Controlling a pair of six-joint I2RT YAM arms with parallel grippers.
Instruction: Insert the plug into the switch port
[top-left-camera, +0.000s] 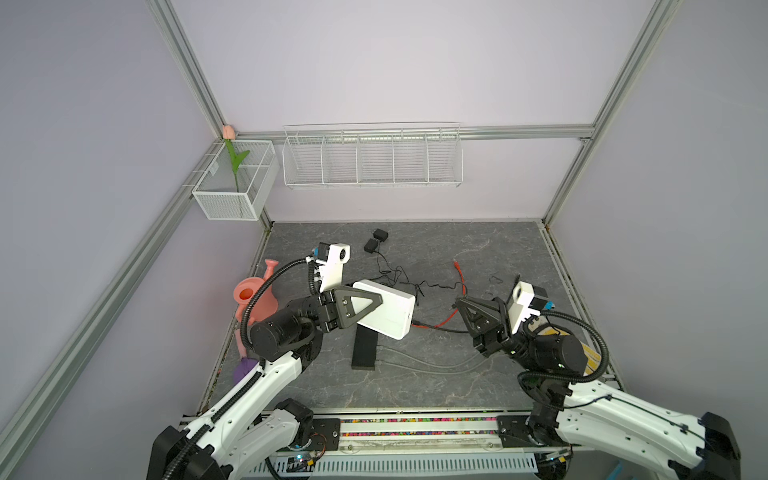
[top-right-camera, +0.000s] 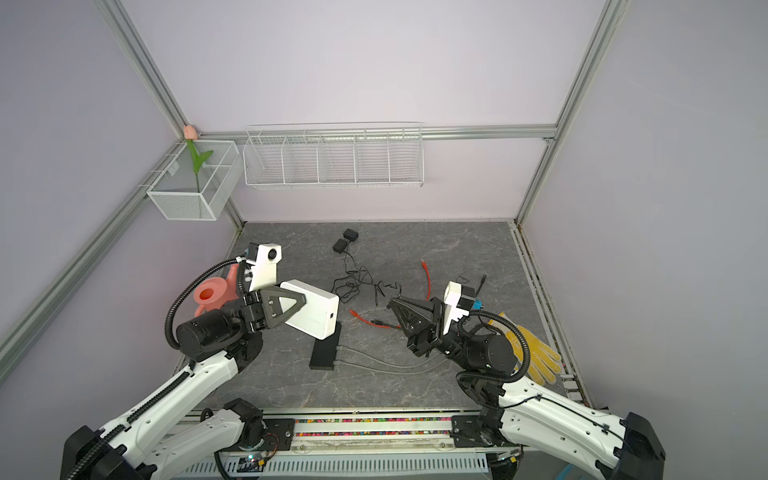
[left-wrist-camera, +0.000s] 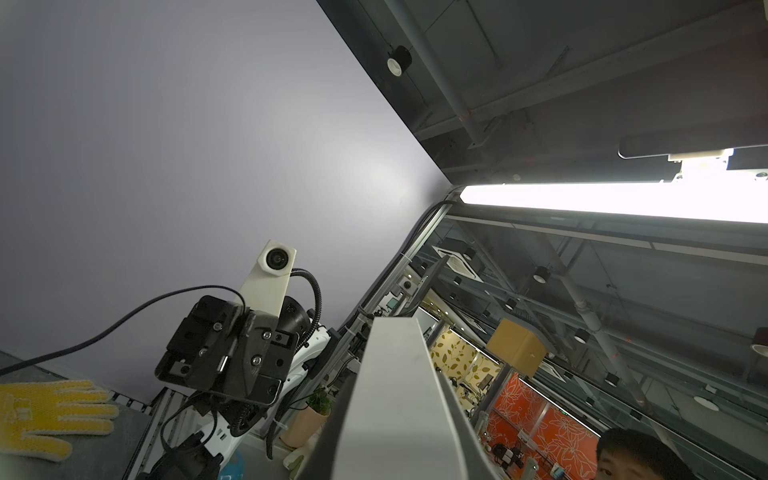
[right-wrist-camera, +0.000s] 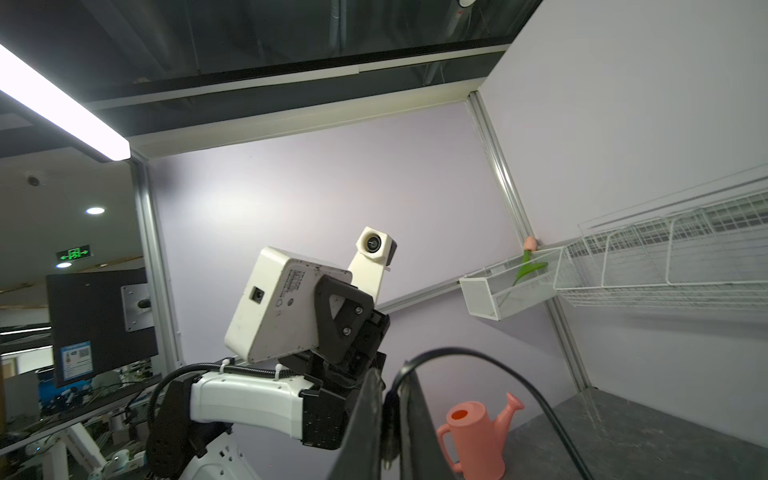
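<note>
The left tool (top-left-camera: 376, 305) is clamped on the white switch (top-left-camera: 390, 313), held tilted above the worktop (top-left-camera: 415, 382) with its port (right-wrist-camera: 257, 294) facing the right tool (top-left-camera: 460, 302), which pinches the black plug (left-wrist-camera: 223, 365), well apart across a gap where a red cable (top-right-camera: 363, 318) lies; a tulip (top-left-camera: 235, 162) stands in the corner mesh basket (top-left-camera: 226, 205)

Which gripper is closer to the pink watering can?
Left. The left gripper, holding the white switch, is near the watering can; the right gripper, pinching the plug, is across the table.
</note>
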